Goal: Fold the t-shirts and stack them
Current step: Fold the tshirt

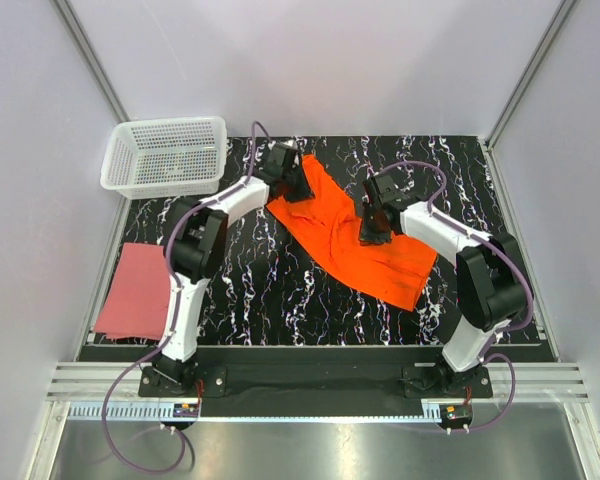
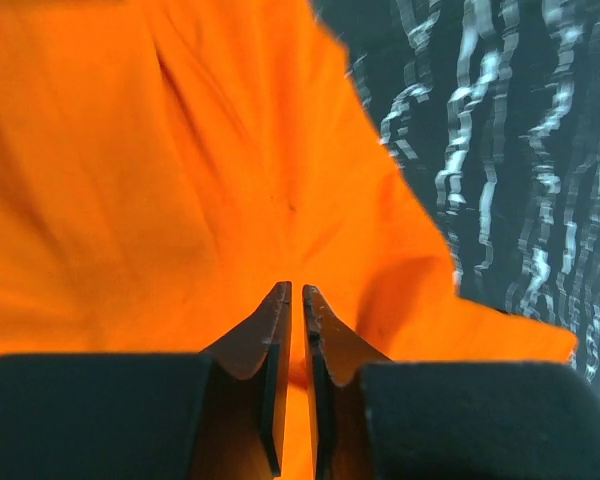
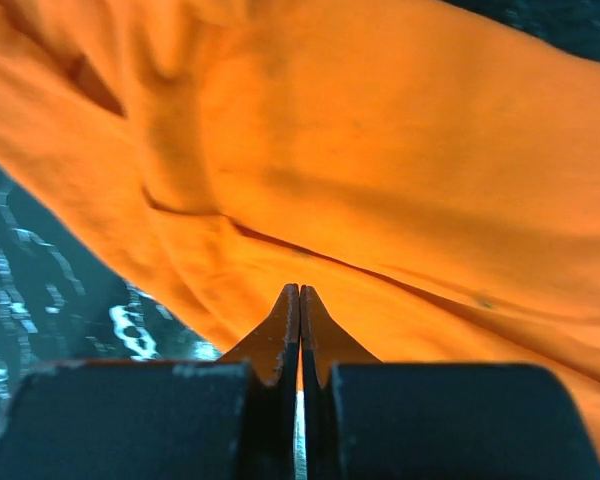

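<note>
1. The black marbled surface point(image 1: 270, 290) carries the orange t-shirt point(image 1: 325, 215), rumpled at its middle.
2. The pink-red t-shirt point(image 1: 135, 290) lies flat at the left edge.
3. My right tool point(image 3: 299, 292) is pressed together over orange cloth.
4. My left tool point(image 2: 296, 290) shows a bare slit; I cannot tell whether it is pinching cloth.

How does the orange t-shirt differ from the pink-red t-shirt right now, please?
The orange t-shirt lies spread and wrinkled across the middle of the table; the pink-red t-shirt lies flat as a neat rectangle at its left edge. The left claw and right claw both meet the orange t-shirt; neither is at the pink-red t-shirt. Both are plain, unprinted cloth.
</note>
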